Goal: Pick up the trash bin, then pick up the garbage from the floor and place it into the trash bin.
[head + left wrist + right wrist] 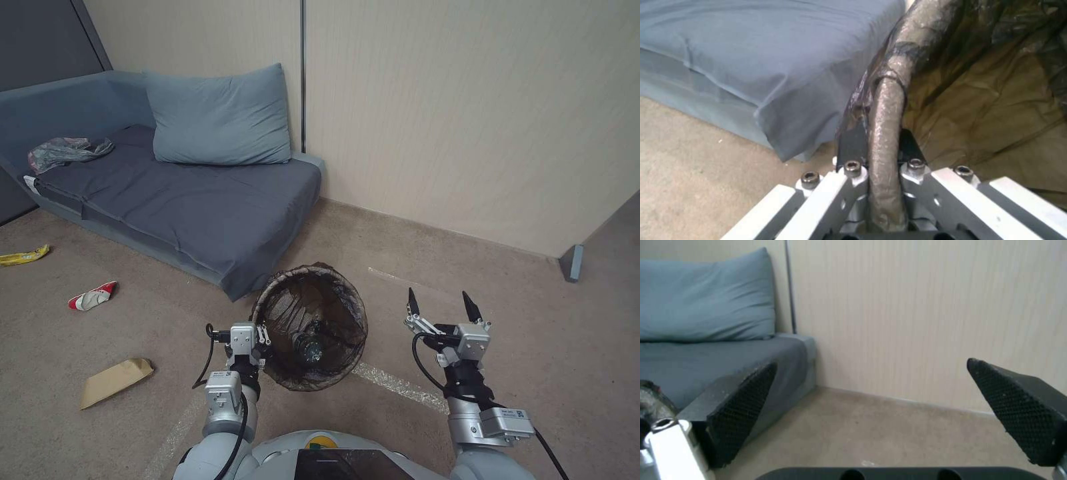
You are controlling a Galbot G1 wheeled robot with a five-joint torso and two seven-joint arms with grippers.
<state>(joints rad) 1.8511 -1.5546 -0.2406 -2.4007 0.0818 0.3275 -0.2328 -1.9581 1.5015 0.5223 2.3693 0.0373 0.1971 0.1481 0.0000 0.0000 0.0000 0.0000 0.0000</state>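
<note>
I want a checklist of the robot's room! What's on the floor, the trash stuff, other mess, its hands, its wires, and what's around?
Surface: tan carpet floor with a pale tape line.
Job's things: trash bin held up by its rim; a bottle inside. Tan paper bag, red-and-white wrapper and yellow packet lie on the floor.
Clutter: grey plastic bag on the sofa.
Grippers: left gripper clamped on the bin rim; right gripper open, empty.
Cables: black cables along both wrists.
Surroundings: blue sofa, pillow, beige wall.
</note>
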